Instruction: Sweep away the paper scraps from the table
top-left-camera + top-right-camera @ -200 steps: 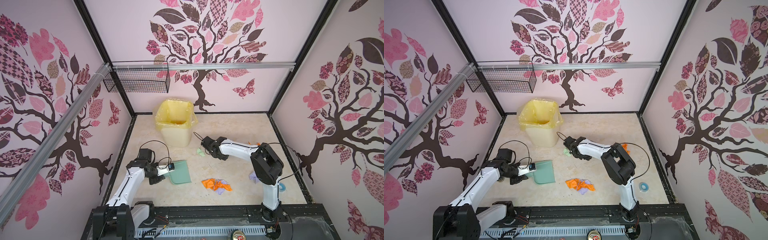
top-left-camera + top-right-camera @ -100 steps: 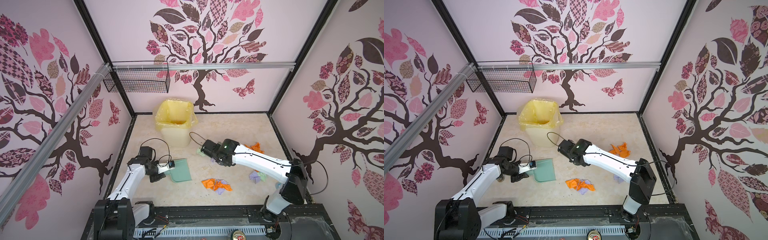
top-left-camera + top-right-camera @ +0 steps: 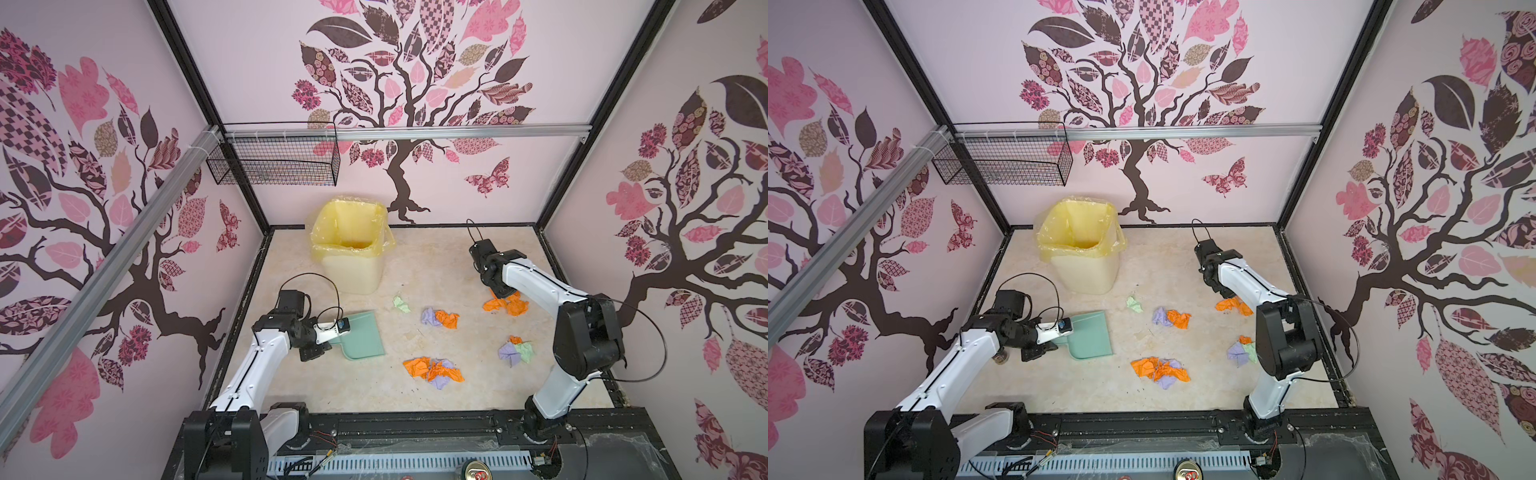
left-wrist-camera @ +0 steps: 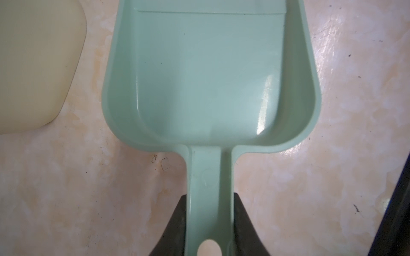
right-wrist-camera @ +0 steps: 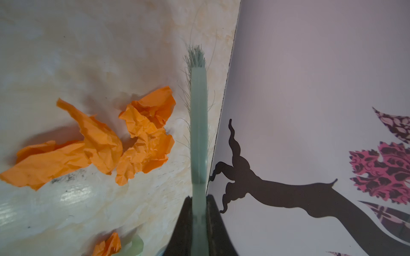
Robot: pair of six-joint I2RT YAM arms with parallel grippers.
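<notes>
Judging by how things lie, little of the sweeping is done: five clusters of paper scraps (image 3: pixel 434 370) are spread over the middle and right of the table (image 3: pixel 436 266), and the tray of the dustpan (image 4: pixel 208 73) is seen bare in the left wrist view. A pale green wad (image 3: pixel 401 304) lies nearest the pan's mouth, a lavender and orange pair just beyond it, an orange heap (image 3: pixel 507 305) toward the right wall (image 5: pixel 310 88), and two mixed heaps nearer the front edge. An orange tint is seen inside the lined bin (image 3: pixel 353 249), but whether scraps lie in it cannot be told. Every visible scrap is left to be gathered, pushed into the pan and tipped out. The left gripper (image 4: pixel 209 223) is closed on the dustpan's handle, one finger pressed to each side, the pan lying near the bin. The right gripper (image 5: pixel 199 221) is clamped tight on the brush (image 5: pixel 198 124), which is held between the orange heap and the right wall, just beside the heap; whether the bristles touch the table cannot be told
</notes>
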